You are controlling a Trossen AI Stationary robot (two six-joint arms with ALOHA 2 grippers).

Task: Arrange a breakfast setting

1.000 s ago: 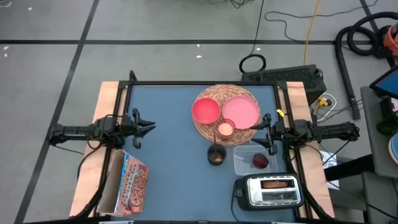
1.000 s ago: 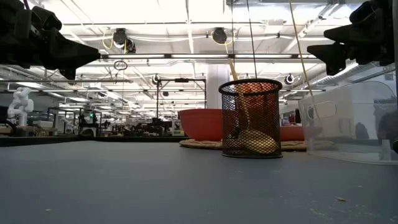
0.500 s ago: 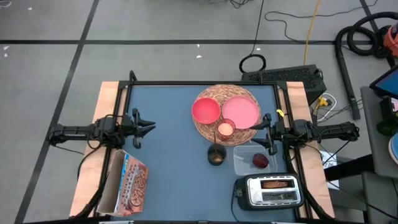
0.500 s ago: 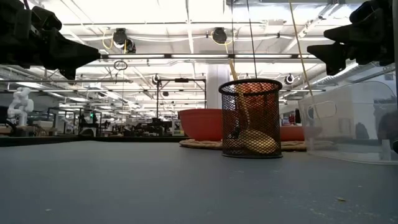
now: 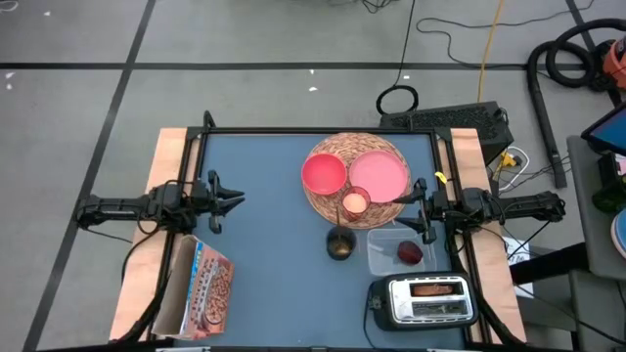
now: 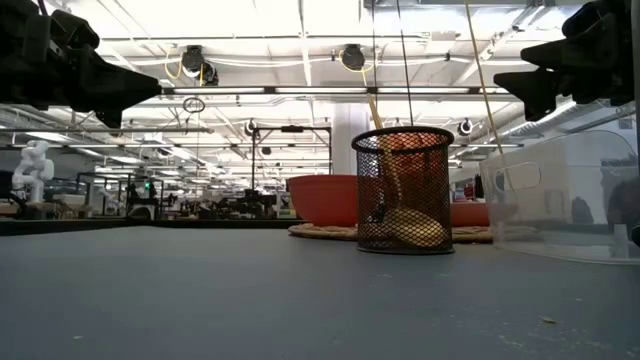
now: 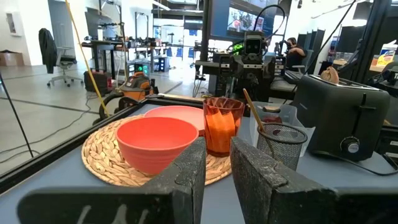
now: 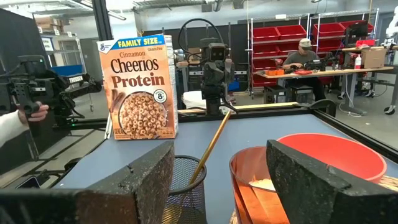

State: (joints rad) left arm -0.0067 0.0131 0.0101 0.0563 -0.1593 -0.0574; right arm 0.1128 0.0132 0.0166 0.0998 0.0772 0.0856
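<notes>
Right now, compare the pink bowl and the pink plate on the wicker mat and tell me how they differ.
The pink bowl is deep with raised walls; the pink plate is flat and shallow. The bowl is a stronger coral pink, the plate paler. In the high view the plate looks wider than the bowl. The bowl lies toward the left arm's side of the wicker mat, the plate toward the right arm's. Both are round, look empty, and rest side by side on the mat.

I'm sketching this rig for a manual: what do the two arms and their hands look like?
Both arms are black, slim and jointed, with black cables looping along them. The left hand and right hand each end in two dark, pointed fingers. Up close in the wrist views, the fingers are matte black blocks with a rough, speckled surface and flat inner faces. Faint white markings are visible on the left hand.
</notes>
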